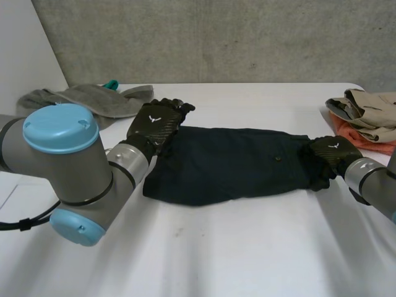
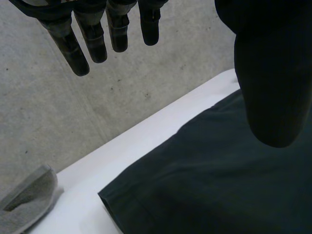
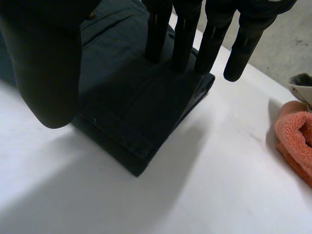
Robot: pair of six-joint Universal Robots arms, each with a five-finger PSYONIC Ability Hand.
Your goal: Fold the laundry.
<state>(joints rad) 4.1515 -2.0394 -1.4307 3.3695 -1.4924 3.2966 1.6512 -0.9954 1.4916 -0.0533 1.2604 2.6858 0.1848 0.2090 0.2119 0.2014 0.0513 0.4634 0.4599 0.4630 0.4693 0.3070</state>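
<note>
While the white table (image 1: 247, 247) bears a folded dark garment (image 1: 229, 164) across its middle, a grey towel (image 1: 93, 99) lies far left and tan clothes (image 1: 371, 108) top an orange towel (image 1: 346, 131) at the right. The left hand (image 1: 158, 124) is over the garment's left end with fingers straight and apart. The right hand (image 1: 331, 154) rests straight fingers on the garment's right end.

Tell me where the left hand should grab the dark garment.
Probably its left end, coming from the left side. The dark garment lies flat and lengthwise; that end is free under the open left hand, while the right hand is over the other end.
</note>
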